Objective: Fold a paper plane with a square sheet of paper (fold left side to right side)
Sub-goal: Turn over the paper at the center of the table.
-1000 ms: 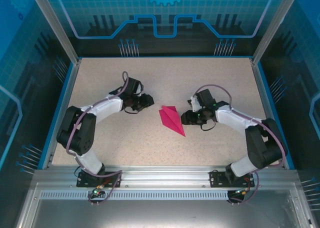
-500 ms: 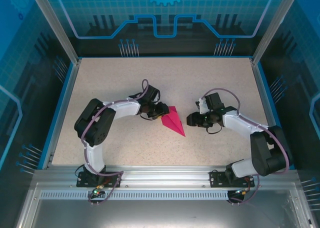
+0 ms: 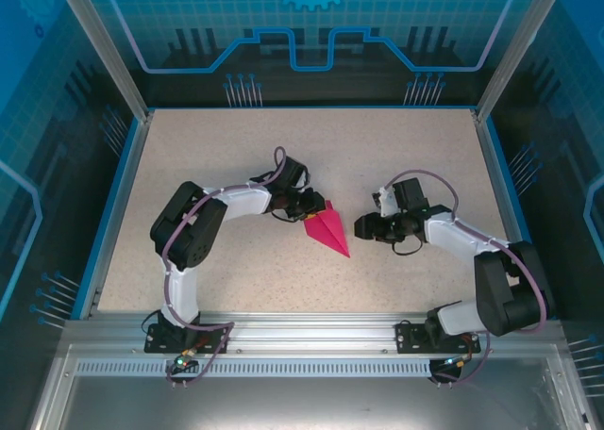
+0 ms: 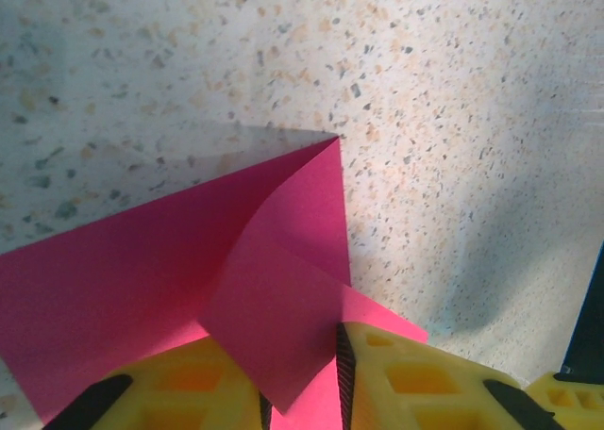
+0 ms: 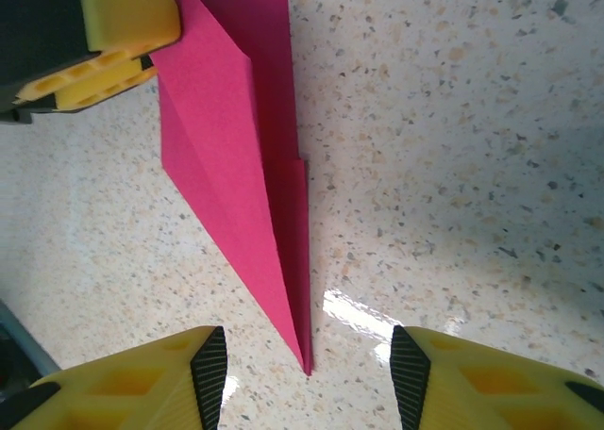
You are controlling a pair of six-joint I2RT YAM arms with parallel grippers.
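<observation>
Now: one paper plane (image 3: 328,228) | left gripper (image 4: 300,392) closing on it | right gripper (image 5: 307,369) apart

A speckled beige tabletop (image 3: 396,157) sits inside blue-edged rails, with aluminium posts (image 3: 99,43) at the corners — translucent blue panels (image 3: 311,24) printed with grid and gear patterns behind. A glare spot shines on it.

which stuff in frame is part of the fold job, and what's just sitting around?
Part of the job:
- paper plane, magenta, folded to a point, lying on the table
- left gripper, fingers closing on the plane's wide end
- right gripper, open, beside the plane, not touching it

Just there:
- speckled table
- blue enclosure walls
</observation>
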